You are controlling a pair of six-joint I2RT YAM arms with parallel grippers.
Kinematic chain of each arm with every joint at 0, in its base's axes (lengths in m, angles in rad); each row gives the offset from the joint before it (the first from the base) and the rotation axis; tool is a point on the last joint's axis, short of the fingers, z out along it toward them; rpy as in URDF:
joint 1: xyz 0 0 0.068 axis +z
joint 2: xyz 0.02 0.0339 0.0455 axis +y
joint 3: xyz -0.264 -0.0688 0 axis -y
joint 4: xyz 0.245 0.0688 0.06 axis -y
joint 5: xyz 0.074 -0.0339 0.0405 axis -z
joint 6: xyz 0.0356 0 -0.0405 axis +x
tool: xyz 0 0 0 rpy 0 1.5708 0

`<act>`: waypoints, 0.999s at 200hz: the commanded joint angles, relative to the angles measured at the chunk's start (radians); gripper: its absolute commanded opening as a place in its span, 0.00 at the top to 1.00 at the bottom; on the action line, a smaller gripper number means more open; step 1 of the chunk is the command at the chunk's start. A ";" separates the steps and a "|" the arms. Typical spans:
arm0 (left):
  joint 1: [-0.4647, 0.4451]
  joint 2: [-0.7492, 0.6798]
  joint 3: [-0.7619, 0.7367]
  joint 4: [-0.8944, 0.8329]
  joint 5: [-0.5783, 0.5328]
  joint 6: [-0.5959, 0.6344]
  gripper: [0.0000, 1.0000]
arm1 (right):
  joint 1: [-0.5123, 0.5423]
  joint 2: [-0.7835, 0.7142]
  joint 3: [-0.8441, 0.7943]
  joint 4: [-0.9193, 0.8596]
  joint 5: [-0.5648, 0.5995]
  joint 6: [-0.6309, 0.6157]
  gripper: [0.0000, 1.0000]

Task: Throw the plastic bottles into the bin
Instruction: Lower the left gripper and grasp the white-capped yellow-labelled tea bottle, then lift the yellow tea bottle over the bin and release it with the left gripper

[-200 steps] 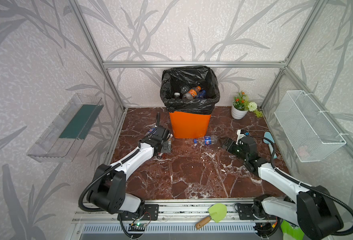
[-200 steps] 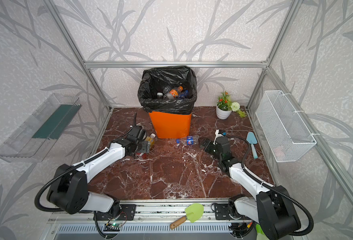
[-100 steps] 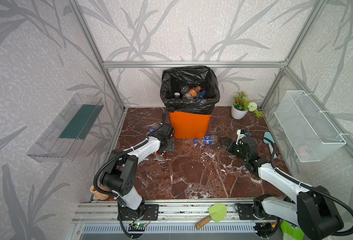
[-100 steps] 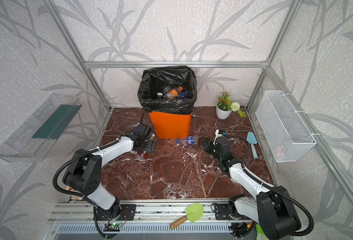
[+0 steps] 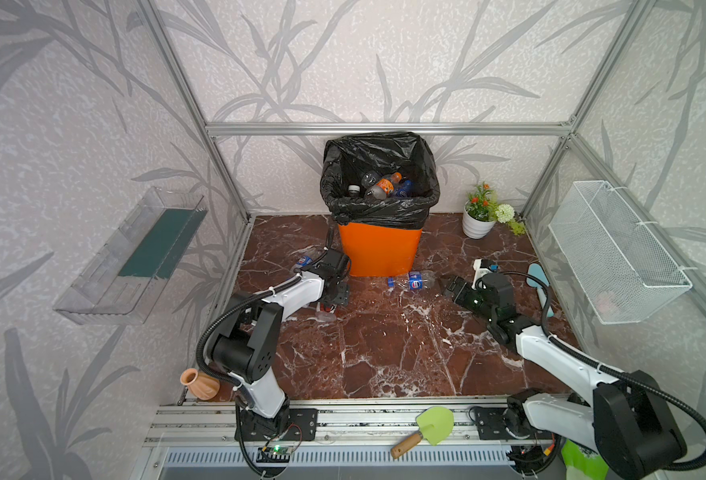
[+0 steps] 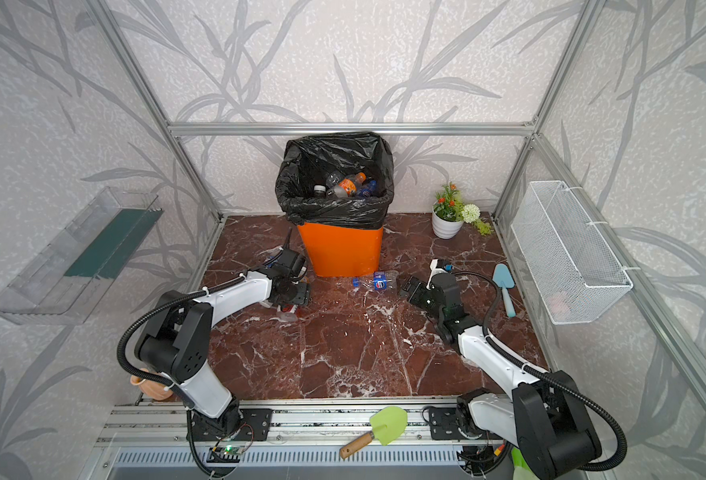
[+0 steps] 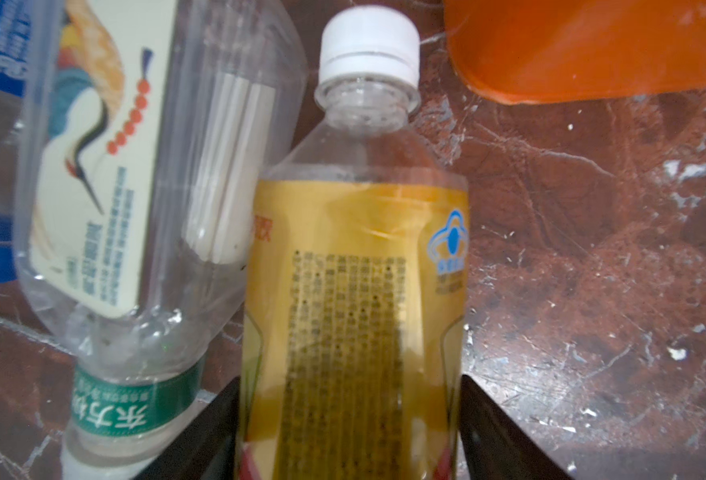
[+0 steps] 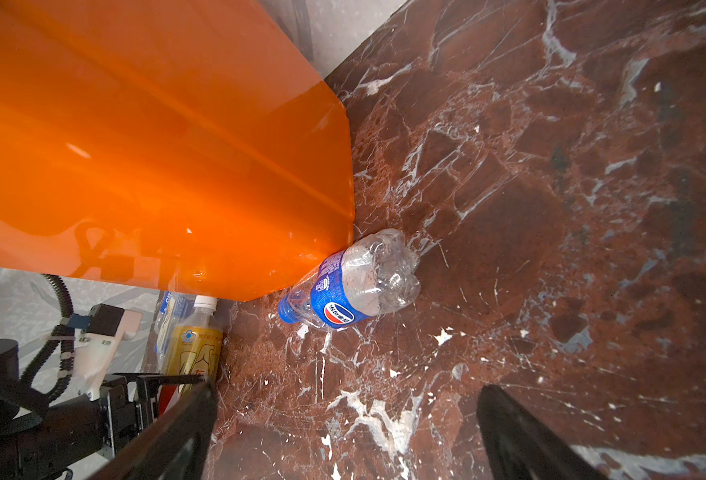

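- The bin point(image 5: 378, 249) is standing at the back middle of the tabletop point(image 5: 384, 357), with its black bag folded over the rim.
- Several bottles in the bin point(image 5: 382, 185) are lying on top of the heap inside, one of them orange-labelled.
- The left gripper point(image 7: 351, 379) is reaching in low by the bin's front left corner.
- Its fingers point(image 7: 492, 419) are sitting on either side of the yellow-label bottle point(image 7: 355, 270), right against its sides. I cannot tell whether they are squeezing it or only bracketing it.
- The yellow-label bottle is lying flat on the tabletop, its white cap pointing at the bin's orange base.
- The crane-label bottle point(image 7: 135, 187), clear plastic, is lying just beside it and touching it, turned the other way round. Its green neck band is facing the gripper.
- The right gripper point(image 8: 347, 388) is hovering low over the tabletop with its fingers spread wide and only marble between them.
- The blue-label bottle point(image 8: 351, 286), crumpled and blue-capped, is lying on its side ahead of the right gripper, touching the bin's front right corner.
- In both top views it is showing at the bin's foot point(image 5: 413, 282) point(image 6: 379, 281), apart from the right fingers.
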 commanded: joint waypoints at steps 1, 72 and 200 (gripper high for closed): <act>0.000 0.021 0.019 -0.009 0.026 -0.006 0.22 | 0.003 -0.006 0.020 0.015 0.017 -0.022 0.02; 0.000 -0.061 -0.042 0.018 0.064 -0.045 0.51 | 0.002 -0.063 0.006 -0.012 0.051 -0.039 0.01; -0.006 -0.953 -0.145 0.097 -0.118 -0.102 0.55 | 0.002 -0.133 -0.006 -0.008 0.068 -0.038 0.01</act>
